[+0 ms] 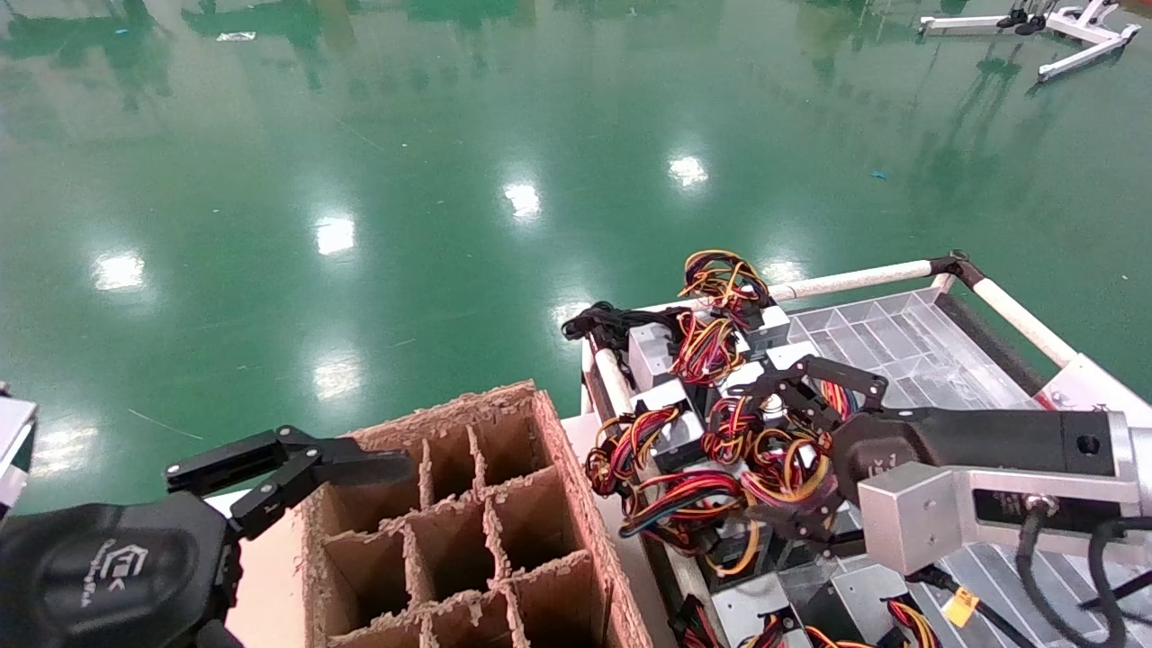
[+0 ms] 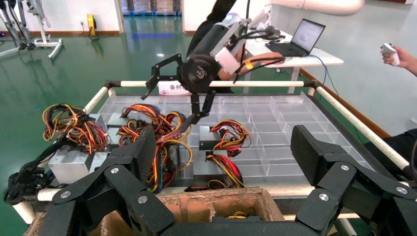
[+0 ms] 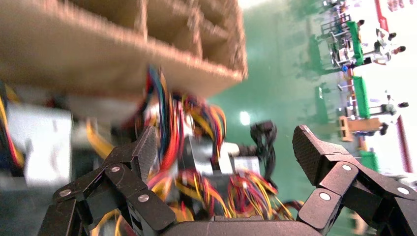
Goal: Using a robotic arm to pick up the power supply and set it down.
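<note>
Left gripper (image 1: pixel 297 477): nearest the head camera, parked over the far left corner of the cardboard box, fingers spread and holding nothing.
Cardboard box (image 1: pixel 486 522): divided into cells; those visible in the head view look bare, though the left wrist view shows some wires in one cell at the near edge.
Cart tray (image 1: pixel 900 337): clear, ribbed, framed by white tubes; many grey supplies with wire loops crowd the side towards the box.
Right gripper (image 1: pixel 792 450): low over that pile, jaws wide apart with tangled wires between them, nothing clamped.
Power supply (image 1: pixel 679 418): grey box lying in the pile just beyond the spread fingers.
Progress: early by my reading; grasp, lift and set-down all remain.
</note>
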Robot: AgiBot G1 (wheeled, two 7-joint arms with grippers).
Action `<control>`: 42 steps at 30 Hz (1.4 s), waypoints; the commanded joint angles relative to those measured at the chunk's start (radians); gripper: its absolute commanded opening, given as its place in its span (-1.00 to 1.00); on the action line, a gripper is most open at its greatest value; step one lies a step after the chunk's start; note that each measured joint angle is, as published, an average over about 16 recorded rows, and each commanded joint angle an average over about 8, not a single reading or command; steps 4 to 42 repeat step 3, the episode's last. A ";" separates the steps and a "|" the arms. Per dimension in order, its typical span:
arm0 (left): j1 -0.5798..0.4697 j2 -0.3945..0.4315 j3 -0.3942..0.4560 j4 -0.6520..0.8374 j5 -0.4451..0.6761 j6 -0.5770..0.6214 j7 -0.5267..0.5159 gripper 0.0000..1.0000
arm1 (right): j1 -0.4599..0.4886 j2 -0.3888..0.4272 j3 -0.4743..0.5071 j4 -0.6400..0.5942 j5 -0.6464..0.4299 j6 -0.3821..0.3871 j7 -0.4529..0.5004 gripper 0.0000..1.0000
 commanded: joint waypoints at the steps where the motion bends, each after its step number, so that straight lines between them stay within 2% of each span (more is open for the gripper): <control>1: 0.000 0.000 0.000 0.000 0.000 0.000 0.000 1.00 | -0.043 -0.004 0.061 0.022 0.019 -0.032 0.099 1.00; 3: 0.000 0.000 0.000 0.000 0.000 0.000 0.000 1.00 | -0.056 -0.005 0.078 0.029 0.025 -0.041 0.127 1.00; 42: 0.000 0.000 0.000 0.000 0.000 0.000 0.000 1.00 | -0.056 -0.005 0.078 0.029 0.025 -0.041 0.127 1.00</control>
